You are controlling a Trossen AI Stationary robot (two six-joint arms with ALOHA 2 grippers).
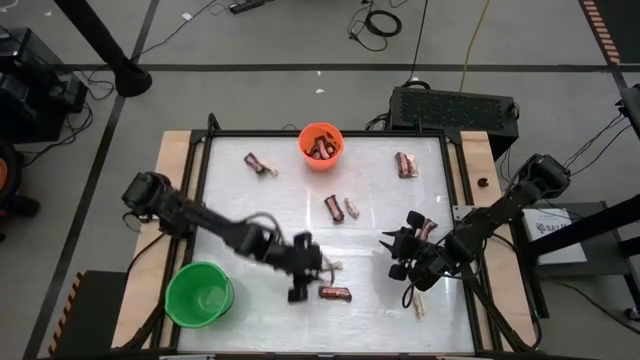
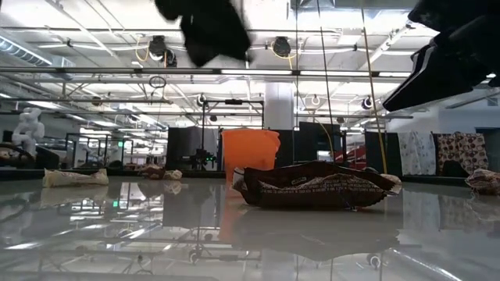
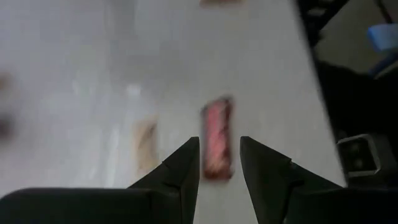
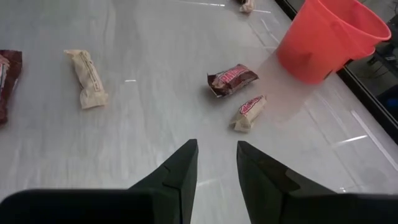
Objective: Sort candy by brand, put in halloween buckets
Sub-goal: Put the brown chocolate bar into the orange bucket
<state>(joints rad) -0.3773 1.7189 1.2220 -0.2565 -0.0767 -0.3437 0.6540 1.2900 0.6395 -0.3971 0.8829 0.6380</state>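
Observation:
The orange bucket [image 1: 321, 146] stands at the table's far middle with dark bars inside. The green bucket [image 1: 200, 293] stands at the near left. Wrapped candy lies scattered on the white table. My left gripper [image 1: 299, 288] is open and raised above the table, as the low view shows [image 2: 205, 31]. In the left wrist view [image 3: 219, 142] a brown-red bar [image 3: 217, 146] lies on the table below the gap between its fingers, with a cream piece [image 3: 146, 148] beside it. My right gripper [image 1: 393, 252] [image 4: 216, 144] is open above bare table at the near right.
Brown-red bars lie at the near middle [image 1: 335, 294], the centre [image 1: 333, 207], the far left [image 1: 260, 165], the far right [image 1: 405, 165] and by the right gripper [image 1: 427, 228]. Cream pieces lie at the centre [image 1: 352, 208] and near right [image 1: 420, 305].

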